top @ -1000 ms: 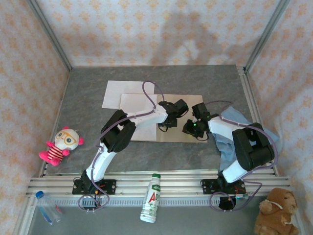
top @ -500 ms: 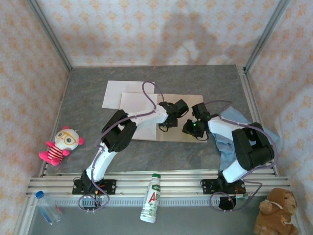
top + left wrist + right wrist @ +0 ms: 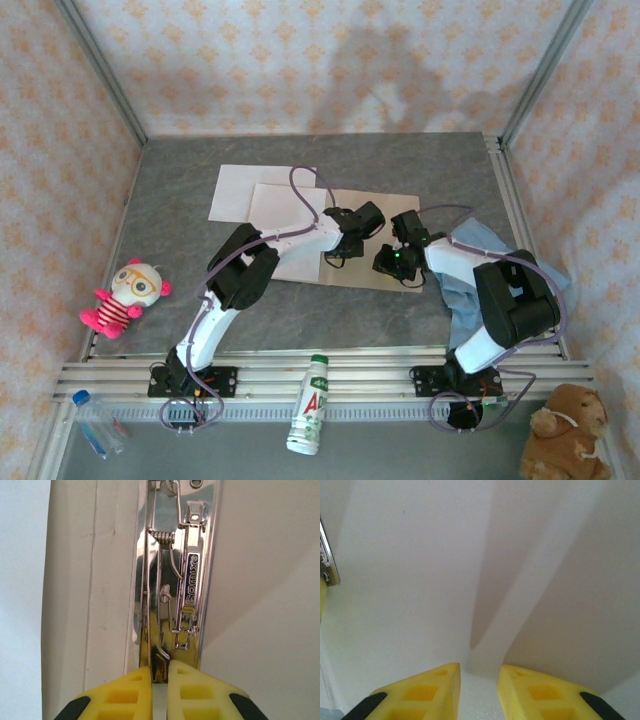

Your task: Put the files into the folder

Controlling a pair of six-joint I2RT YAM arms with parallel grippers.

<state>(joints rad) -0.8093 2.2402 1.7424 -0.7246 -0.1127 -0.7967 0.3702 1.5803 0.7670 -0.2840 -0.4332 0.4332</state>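
my left claw (image 3: pixel 159 672) is pinched shut on the open folder's (image 3: pixel 385 203) metal fastener (image 3: pixel 175 580), my right claw (image 3: pixel 479 680) slightly open beside it, and the files (image 3: pixel 285 208) look not clamped in yet.

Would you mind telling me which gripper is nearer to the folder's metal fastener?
Left. The left gripper has its jaws closed on the metal fastener; the right gripper sits off to the fastener's right, over the folder.
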